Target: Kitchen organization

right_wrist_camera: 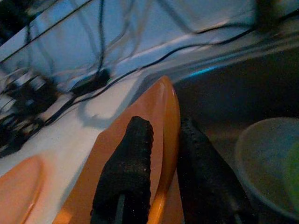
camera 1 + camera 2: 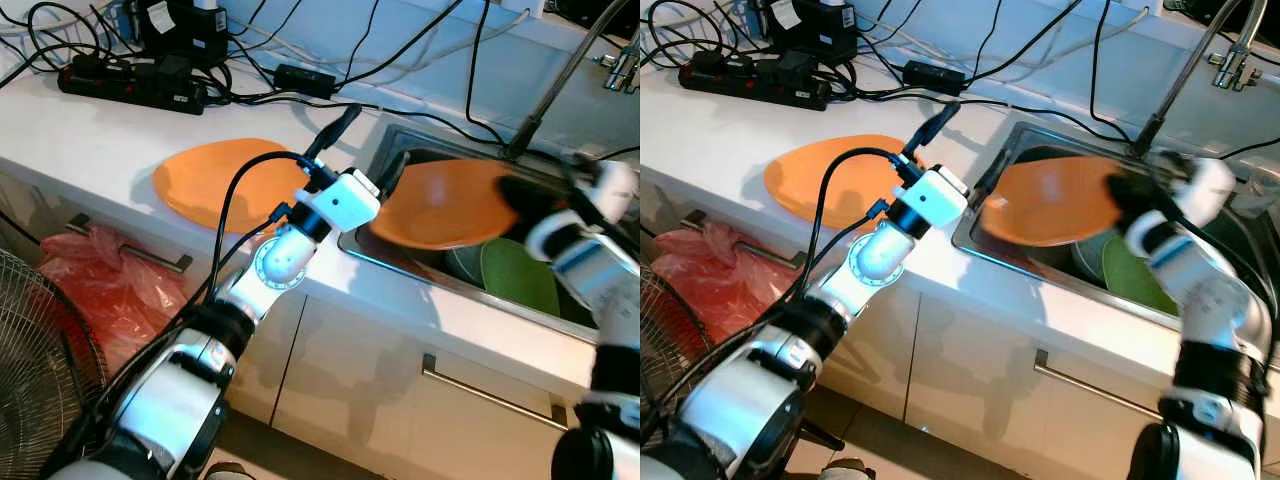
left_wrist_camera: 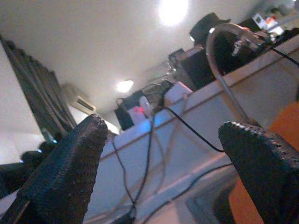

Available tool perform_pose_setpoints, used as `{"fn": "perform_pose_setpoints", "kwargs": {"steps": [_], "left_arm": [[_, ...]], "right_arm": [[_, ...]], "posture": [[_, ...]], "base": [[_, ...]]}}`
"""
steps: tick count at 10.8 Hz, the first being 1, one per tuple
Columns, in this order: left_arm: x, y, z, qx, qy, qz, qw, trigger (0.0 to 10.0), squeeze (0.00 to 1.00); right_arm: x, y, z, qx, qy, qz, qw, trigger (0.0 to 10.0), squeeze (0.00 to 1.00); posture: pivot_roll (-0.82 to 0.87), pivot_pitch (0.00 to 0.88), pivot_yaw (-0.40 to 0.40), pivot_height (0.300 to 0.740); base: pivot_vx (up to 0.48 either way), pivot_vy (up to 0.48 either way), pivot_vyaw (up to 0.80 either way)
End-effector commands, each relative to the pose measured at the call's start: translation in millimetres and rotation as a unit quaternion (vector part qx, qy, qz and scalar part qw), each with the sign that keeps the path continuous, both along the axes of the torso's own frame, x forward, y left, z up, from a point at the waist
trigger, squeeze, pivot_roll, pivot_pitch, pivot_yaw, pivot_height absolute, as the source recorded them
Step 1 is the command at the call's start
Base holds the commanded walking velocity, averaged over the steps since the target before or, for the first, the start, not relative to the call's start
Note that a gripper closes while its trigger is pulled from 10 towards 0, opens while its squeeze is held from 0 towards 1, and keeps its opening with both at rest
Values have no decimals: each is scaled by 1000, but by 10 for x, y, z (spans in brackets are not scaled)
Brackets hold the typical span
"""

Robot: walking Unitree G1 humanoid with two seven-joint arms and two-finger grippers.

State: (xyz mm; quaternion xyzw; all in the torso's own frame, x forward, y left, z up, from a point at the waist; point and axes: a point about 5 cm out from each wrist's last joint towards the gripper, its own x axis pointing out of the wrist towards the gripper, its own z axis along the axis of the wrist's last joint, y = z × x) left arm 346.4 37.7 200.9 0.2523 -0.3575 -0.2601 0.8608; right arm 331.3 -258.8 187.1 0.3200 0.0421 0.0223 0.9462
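Observation:
My right gripper (image 2: 515, 192) is shut on the rim of an orange plate (image 2: 440, 205), which it holds tilted over the sink (image 2: 395, 262). In the right wrist view one black finger (image 1: 126, 163) lies on the plate's face and the other sits behind its edge. A second orange plate (image 2: 225, 180) lies flat on the white counter to the left of the sink. My left gripper (image 2: 365, 150) is open and holds nothing. It hovers between the two plates at the sink's left corner, one fingertip close to the held plate. A green plate (image 2: 520, 275) sits in the sink beside a pale bowl (image 1: 268, 158).
The faucet (image 2: 560, 80) arches over the sink's back. A black power strip (image 2: 130, 85) and loose cables lie along the counter's rear. Below the counter are drawer fronts with bar handles (image 2: 485, 393), a red plastic bag (image 2: 100, 280) and a fan (image 2: 30, 370) at far left.

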Motion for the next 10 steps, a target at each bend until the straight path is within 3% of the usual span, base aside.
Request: {"fn": "perform_pose_setpoints", "kwargs": {"steps": [1,3,5,6,10], "left_arm": [[-32,-74,13,5,10,-25,1000,10000,1000],[-94,-177,-187,73,91,-102,988,10000,1000],[-94,-164,-308,104,141,-120,977,10000,1000],[-120,-133,-438,150,195,-150,958,10000,1000],[-136,-44,-545,169,255,-160,939,10000,1000]], "right_arm": [[-67,-139,111,-8,-32,-42,999,0,0],[-205,-306,42,-21,-29,-92,995,0,0],[-270,-358,-3,-36,-23,-111,993,0,0],[-342,-411,-66,-46,-15,-131,990,0,0],[-456,-488,-284,-128,34,-153,979,0,0]], "posture": [[196,0,-174,740],[194,0,-161,740],[192,0,-156,740],[193,0,-145,740],[189,12,-124,740]], "base": [[0,0,0],[0,0,0],[0,0,0],[0,0,0],[0,0,0]]}}
